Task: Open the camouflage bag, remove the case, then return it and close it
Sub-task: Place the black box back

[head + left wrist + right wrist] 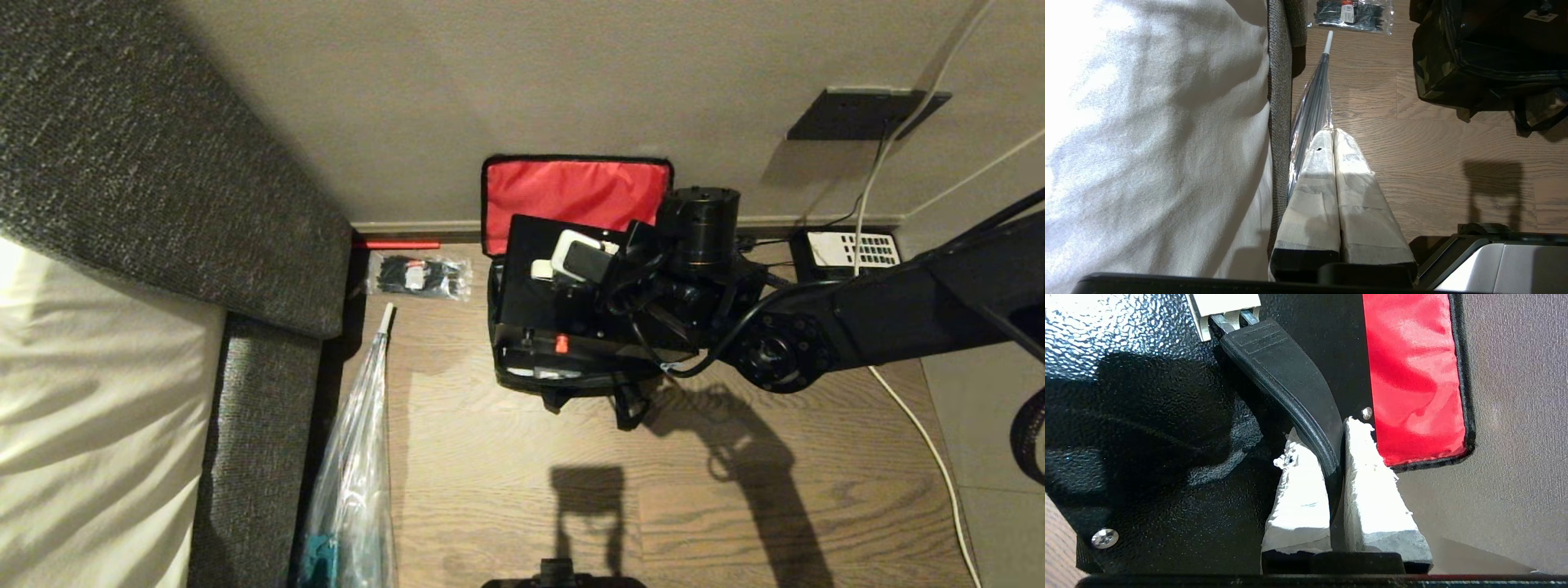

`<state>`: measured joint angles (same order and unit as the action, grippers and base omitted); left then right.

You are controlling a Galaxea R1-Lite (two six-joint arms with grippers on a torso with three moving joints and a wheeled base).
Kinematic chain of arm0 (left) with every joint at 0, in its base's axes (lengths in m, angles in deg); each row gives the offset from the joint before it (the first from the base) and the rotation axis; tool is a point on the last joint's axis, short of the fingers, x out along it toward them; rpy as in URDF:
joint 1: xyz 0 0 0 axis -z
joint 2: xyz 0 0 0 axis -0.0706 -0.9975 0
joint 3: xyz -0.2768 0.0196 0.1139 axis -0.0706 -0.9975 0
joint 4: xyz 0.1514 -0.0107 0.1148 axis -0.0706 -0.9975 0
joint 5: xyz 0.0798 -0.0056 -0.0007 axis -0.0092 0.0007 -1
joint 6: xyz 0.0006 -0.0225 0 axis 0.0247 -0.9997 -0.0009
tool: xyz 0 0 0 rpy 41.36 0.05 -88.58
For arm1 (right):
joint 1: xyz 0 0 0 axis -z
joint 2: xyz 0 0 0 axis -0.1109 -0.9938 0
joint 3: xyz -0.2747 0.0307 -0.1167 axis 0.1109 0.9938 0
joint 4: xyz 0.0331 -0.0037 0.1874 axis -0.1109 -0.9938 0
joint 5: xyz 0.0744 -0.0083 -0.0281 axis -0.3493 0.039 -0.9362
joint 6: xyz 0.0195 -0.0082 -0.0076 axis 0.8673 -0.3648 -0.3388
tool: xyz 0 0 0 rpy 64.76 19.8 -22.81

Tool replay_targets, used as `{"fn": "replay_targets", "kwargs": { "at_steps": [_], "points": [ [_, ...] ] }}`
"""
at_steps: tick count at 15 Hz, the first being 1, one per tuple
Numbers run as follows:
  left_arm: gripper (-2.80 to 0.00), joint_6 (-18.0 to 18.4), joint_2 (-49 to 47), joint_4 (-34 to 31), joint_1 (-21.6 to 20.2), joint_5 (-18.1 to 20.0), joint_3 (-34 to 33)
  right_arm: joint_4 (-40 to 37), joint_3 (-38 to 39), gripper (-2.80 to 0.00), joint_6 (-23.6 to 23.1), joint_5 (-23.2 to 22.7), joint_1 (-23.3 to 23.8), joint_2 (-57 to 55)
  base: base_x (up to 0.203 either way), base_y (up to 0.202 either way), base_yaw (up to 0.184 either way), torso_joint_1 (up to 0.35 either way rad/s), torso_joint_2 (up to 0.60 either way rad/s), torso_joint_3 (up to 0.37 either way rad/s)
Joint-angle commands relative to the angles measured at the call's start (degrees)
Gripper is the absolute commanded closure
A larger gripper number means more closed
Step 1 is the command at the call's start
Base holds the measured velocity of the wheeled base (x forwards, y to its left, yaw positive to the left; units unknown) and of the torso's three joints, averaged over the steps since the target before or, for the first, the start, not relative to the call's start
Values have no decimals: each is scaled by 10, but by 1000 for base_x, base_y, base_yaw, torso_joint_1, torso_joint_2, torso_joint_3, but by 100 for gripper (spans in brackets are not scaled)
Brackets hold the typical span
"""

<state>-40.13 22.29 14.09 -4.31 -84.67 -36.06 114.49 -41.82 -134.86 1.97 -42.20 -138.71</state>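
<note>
Nearest the robot, one folded clear umbrella [353, 457] lies on the wood floor [506, 490] beside the grey sofa [261, 425]. One white cushion [90, 425] rests on the sofa.

The left gripper [1334, 139] hangs above the umbrella, near the sofa edge. Its two padded fingers [1312, 196] are pressed together and grasp nothing.

Farther on, one bag [522, 371] stands on the floor against the wall [490, 73]. Its lid [571, 192] is folded back upright against the wall, red lining facing out. In the left wrist view the outer fabric of the bag shows camouflage.

One black case [539, 286] sits in the mouth of the bag, its upper part standing above the rim. One red dot [562, 344] shows on its near edge. How deep the case reaches into the bag cannot be told.

The right gripper [1337, 447] is at the top of the case. It is clenched on the case handle [1290, 384], one finger on each side of the black strap. One pale handle end [1224, 304] is fixed to the case top.

Left of the bag, one clear packet of black cable ties [418, 275] lies on the floor near the wall. Right of the bag, one telephone [849, 249] with white keypad sits by the wall. One white cable [922, 433] runs along the floor.
</note>
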Motion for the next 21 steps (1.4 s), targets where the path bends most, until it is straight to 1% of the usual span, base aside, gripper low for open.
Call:
{"fn": "replay_targets", "kwargs": {
  "at_steps": [1,9,21],
  "points": [
    [0,0,1,0,-1,0,-1,-14,0,0,-5,-9,4,11,0,0,0,0,0,0],
    [0,0,1,0,-1,0,-1,-20,8,0,-6,-21,10,6,0,0,0,0,0,0],
    [0,0,1,0,-1,0,-1,3,-5,0,-1,-35,21,-61,0,0,0,0,0,0]
  ]
}}
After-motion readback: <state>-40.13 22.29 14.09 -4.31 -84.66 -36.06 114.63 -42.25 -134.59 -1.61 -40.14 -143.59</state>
